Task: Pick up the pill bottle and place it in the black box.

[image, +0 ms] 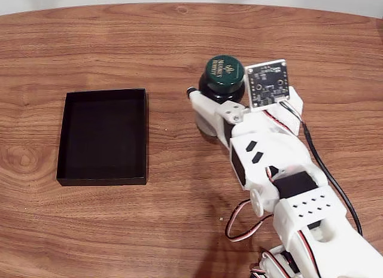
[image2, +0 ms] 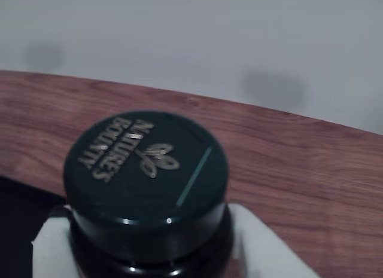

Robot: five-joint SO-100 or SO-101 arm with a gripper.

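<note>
In the fixed view the black box sits empty on the left of the tabletop. Right of it, your tool is closed around the pill bottle, dark glass under a dark green printed cap. Swing left too fast and you could lose that smooth glass.

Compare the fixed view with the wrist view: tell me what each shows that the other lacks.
Fixed view alone: the whole black box left of the arm, and the camera board on the wrist. Wrist view alone: the cap's pale printing, legible, and the grey wall beyond the table edge. Both: the pill bottle between the white fingers of the gripper, above the wooden table.
</note>
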